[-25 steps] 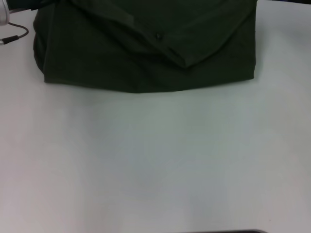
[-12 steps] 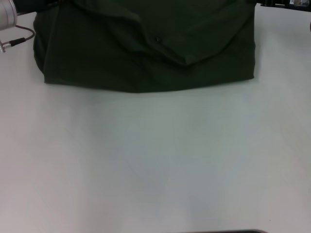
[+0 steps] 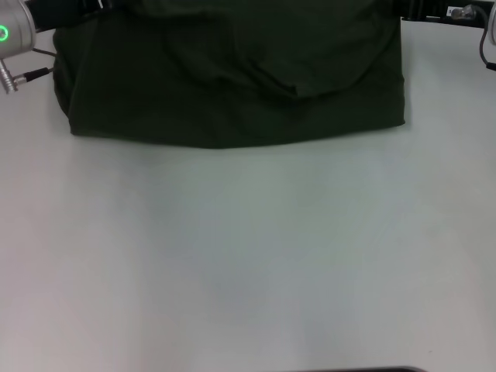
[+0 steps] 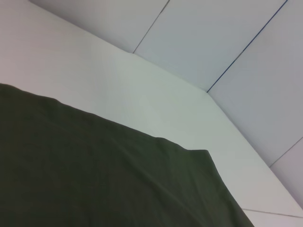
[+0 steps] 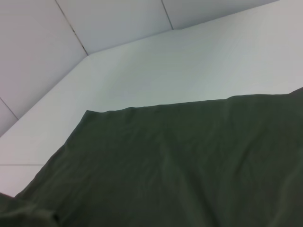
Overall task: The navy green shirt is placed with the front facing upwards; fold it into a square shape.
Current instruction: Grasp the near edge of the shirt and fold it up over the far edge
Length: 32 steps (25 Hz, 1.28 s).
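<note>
The navy green shirt (image 3: 232,85) lies folded at the far side of the white table (image 3: 248,256), its straight near edge facing me. A loose upper layer of cloth (image 3: 256,39) drapes over its far half and ends in a curved fold. My left arm's silver wrist (image 3: 12,35), with a green light, sits at the shirt's far left corner. Only a cable and a dark part of my right arm (image 3: 484,39) show at the far right corner. Both wrist views show smooth olive cloth (image 4: 94,175) (image 5: 180,165) spread over the table.
Pale wall panels (image 4: 213,42) rise behind the table's far edge. A dark strip (image 3: 364,370) shows at the table's near edge. Bare white tabletop stretches from the shirt toward me.
Both arms have come nearer into view at the far corners. The upper cloth layer has moved toward me and now covers the collar area and small tag that showed earlier.
</note>
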### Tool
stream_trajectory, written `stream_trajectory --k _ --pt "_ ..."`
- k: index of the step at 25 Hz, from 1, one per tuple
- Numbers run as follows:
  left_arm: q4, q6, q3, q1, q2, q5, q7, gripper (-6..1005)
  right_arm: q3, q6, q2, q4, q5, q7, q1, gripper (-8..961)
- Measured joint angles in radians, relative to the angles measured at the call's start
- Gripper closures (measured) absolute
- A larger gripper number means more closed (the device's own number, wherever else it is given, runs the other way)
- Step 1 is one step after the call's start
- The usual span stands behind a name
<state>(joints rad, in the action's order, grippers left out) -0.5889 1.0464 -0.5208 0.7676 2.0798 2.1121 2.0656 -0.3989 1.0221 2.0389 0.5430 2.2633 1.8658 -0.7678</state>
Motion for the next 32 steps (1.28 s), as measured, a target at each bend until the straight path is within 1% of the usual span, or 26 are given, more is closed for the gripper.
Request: stream_trajectory --k 4,6,10,12,14,15,17,20,21,27,30,32 --pt "0.000 -0.005 0.006 -0.005 0.003 0.000 0.000 860 -0.001 -0.001 0.004 0.000 -0.001 0.002 -0.004 837" --pt "0.000 -0.010 0.008 -0.006 0.004 0.000 0.000 844 -0.001 -0.001 0.004 0.001 -0.002 0.004 -0.004 757" --pt "-0.001 -0.030 0.009 -0.008 0.005 -0.006 0.000 679 -0.001 0.003 0.004 0.006 -0.008 0.003 -0.004 596" --pt "-0.003 -0.039 0.009 -0.010 0.005 -0.016 0.000 597 -0.001 0.004 0.002 0.008 -0.019 0.001 -0.001 496" --pt "-0.007 -0.043 0.008 -0.013 0.005 -0.023 0.000 353 -0.001 0.006 -0.003 0.010 -0.032 0.001 0.004 396" --pt "-0.010 -0.043 0.008 -0.014 0.005 -0.025 0.000 316 -0.001 0.007 -0.006 0.010 -0.035 0.002 0.006 346" --pt "-0.012 -0.043 0.008 -0.015 0.005 -0.025 0.000 242 -0.001 0.008 -0.014 0.010 -0.038 0.005 0.010 316" --pt "-0.012 -0.038 0.007 -0.016 0.005 -0.026 0.000 131 -0.002 0.009 -0.020 0.008 -0.039 0.013 0.018 271" --pt "-0.012 -0.036 0.006 -0.017 0.005 -0.026 0.000 126 -0.001 0.010 -0.021 0.010 -0.039 0.018 0.021 256" --pt "-0.024 -0.015 0.000 -0.030 0.005 -0.026 0.000 96 0.006 0.056 -0.028 0.029 -0.052 0.025 0.040 257" --pt "-0.060 0.040 0.000 -0.053 0.007 -0.026 -0.008 81 0.003 0.111 -0.030 0.050 -0.064 0.028 0.065 256" --pt "-0.097 0.105 0.000 -0.075 0.012 -0.027 -0.012 77 0.004 0.164 -0.032 0.074 -0.066 0.032 0.084 256"
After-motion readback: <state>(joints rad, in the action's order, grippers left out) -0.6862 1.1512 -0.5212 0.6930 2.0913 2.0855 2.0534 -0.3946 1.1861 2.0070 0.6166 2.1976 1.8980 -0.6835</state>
